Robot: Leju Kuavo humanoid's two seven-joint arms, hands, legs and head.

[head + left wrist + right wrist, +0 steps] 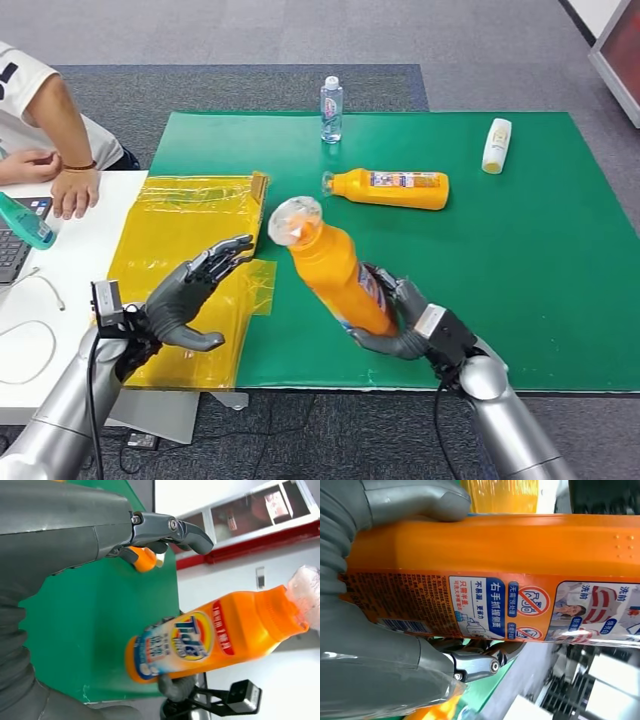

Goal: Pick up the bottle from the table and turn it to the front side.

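My right hand (400, 315) grips the base of an orange detergent bottle (332, 265), which is lifted off the green mat (528, 260) and tilts with its clear cap toward the upper left. In the left wrist view the bottle (211, 635) shows its round logo label; in the right wrist view the bottle (501, 560) shows its printed back label, with my right hand (388, 630) wrapped around it. My left hand (189, 295) hovers open, fingers spread, over the yellow plastic sheet, just left of the bottle. My left hand (75, 530) holds nothing.
A second orange bottle (392, 188) lies on its side on the mat. A small water bottle (330, 108) stands at the mat's far edge, a white bottle (496, 145) lies far right. A yellow plastic sheet (181, 240) covers the mat's left end. A person's hands (72, 190) rest on the white table.
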